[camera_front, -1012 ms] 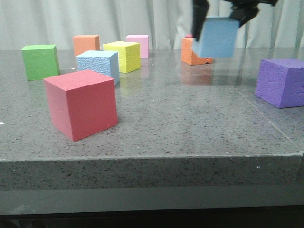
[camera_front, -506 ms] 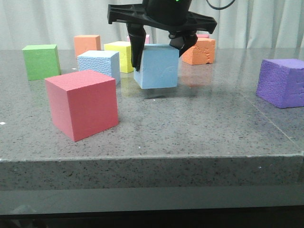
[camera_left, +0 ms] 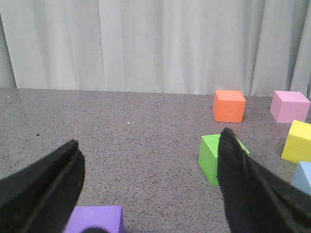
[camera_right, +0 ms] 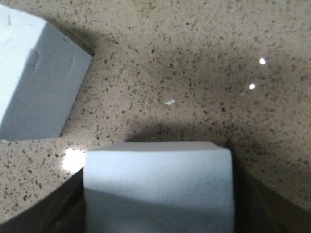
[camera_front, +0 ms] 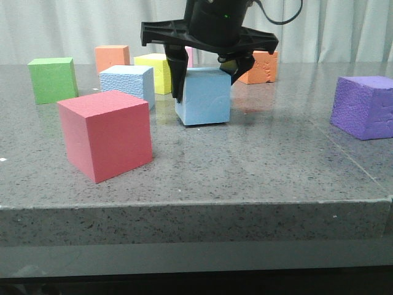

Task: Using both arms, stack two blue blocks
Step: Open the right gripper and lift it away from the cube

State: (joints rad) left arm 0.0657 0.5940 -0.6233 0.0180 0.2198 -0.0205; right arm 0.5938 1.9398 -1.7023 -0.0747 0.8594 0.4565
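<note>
Front view: the smooth sky-blue foam cube (camera_front: 203, 96) is clamped between the fingers of the black right hand (camera_front: 206, 77), resting on the grey speckled counter (camera_front: 258, 166) just beside the pebbly sky-blue foam cube (camera_front: 127, 83). No writing is seen.

Left wrist view: the left hand (camera_left: 148, 184) is held apart, empty.

Right wrist view: bare counter is seen beyond the gripped cube.

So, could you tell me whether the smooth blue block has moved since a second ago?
Yes. The smooth blue block came down and leftward, from near the orange block to beside the textured blue block.
</note>
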